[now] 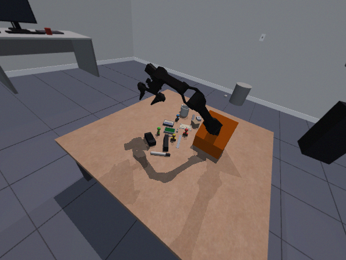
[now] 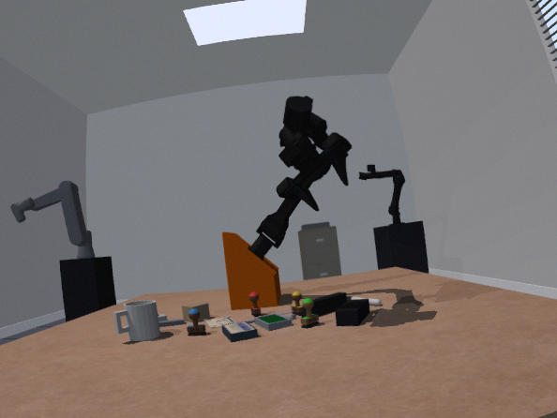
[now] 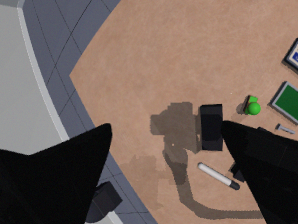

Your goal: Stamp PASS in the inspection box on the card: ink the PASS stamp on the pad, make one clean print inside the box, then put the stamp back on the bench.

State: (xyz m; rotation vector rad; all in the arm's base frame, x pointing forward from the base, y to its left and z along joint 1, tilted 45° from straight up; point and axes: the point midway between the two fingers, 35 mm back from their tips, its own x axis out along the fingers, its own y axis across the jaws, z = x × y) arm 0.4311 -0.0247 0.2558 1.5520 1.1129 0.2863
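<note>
My gripper [image 1: 146, 101] [image 2: 332, 197] [image 3: 168, 128] is wide open and empty, high above the table. Four small knobbed stamps stand upright: green [image 1: 158, 130] [image 2: 308, 305] [image 3: 254, 108], blue [image 1: 177, 116] [image 2: 194, 314], red [image 1: 186, 131] [image 2: 254, 297] and yellow [image 1: 173, 136] [image 2: 296, 296]. I cannot tell which one reads PASS. The green ink pad [image 1: 169, 130] [image 2: 273, 320] [image 3: 290, 101] lies open among them. The pale card [image 1: 184, 127] [image 2: 218, 322] lies near the red stamp; its print is too small to read.
A grey mug [image 1: 184, 112] [image 2: 143, 321] stands behind the blue stamp in the top view. A black block [image 1: 149, 139] [image 2: 353, 313] [image 3: 211, 131], a long black block [image 1: 166, 143] and a white marker [image 1: 158, 153] [image 3: 214, 173] lie nearby. The orange mount [image 1: 228, 125] [image 2: 248, 281] holds the arm's base.
</note>
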